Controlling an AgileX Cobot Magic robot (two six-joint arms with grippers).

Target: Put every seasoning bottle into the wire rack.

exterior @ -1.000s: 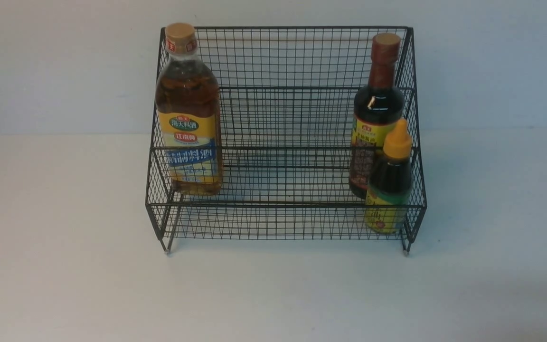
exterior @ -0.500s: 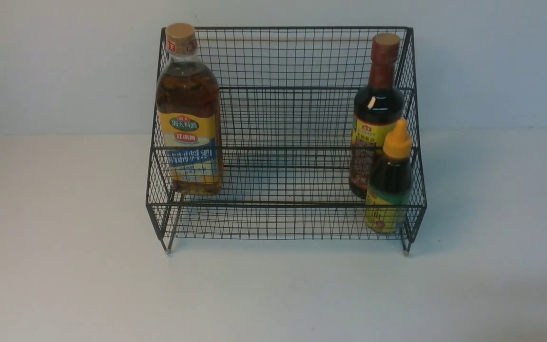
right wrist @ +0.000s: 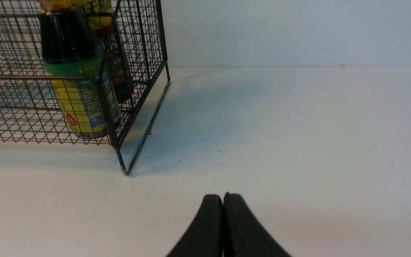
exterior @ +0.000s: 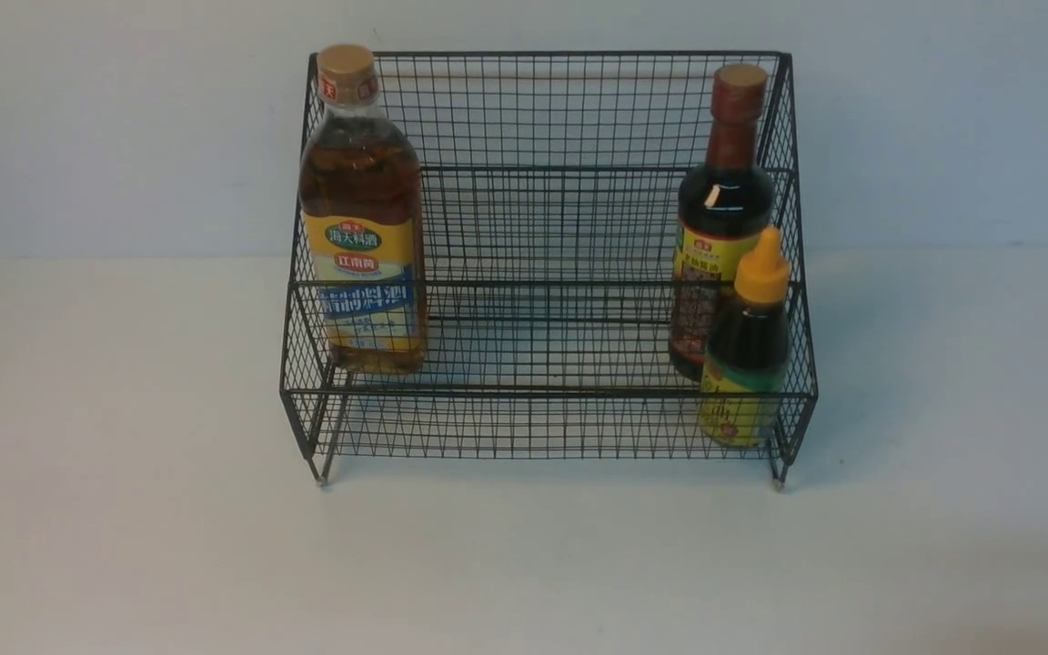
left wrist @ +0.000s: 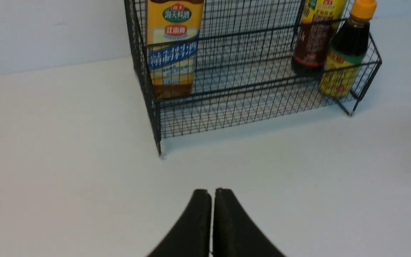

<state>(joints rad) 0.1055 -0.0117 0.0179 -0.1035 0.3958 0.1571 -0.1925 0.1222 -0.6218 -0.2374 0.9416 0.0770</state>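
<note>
Table [exterior: 124, 509], bottles [exterior: 360, 218] unchanged.

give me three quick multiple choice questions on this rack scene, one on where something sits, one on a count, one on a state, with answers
1. Where does the yellow-capped bottle stand?
A. front tier of the rack, robot's right end
B. on the table beside the rack
C. back tier, robot's left end

2. How many bottles are in the rack?
A. one
B. two
C. three

3. How is the left pincer?
A. shut on a bottle
B. shut, holding nothing
C. wide open

Answers:
1. A: it stands behind the low front wire at the right end, in front of the slim dark bottle.
2. C: the amber bottle at the left end plus the two at the right.
3. B: its tips meet over the bare table, short of the rack.
</note>
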